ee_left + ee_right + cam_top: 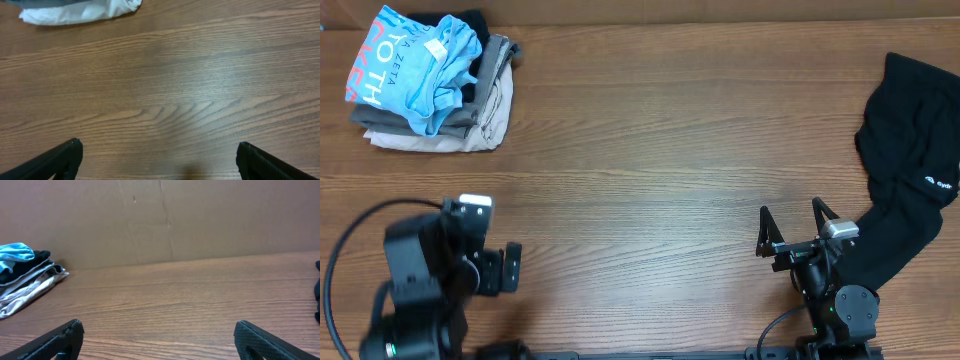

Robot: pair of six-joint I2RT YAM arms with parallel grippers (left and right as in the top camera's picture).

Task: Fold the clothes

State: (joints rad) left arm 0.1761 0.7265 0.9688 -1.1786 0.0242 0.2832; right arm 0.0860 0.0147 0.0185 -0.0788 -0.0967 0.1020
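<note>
A light blue T-shirt [420, 60] with white and red-pink lettering lies crumpled on top of a garment pile at the table's far left; its blue edge [15, 252] also shows in the right wrist view. A loose black garment [910, 160] with a small white logo sprawls along the right side, and a sliver of it [317, 287] is at that view's right edge. My left gripper [159, 150] hovers open over bare wood near the front left. My right gripper [790, 208] [159, 330] is open too, just left of the black garment, with nothing between its fingers.
Under the blue shirt sits a pile of black, grey and beige garments [485, 110], whose pale bottom layer [80, 11] shows in the left wrist view. A brown cardboard wall [165, 220] backs the wooden table [650, 150].
</note>
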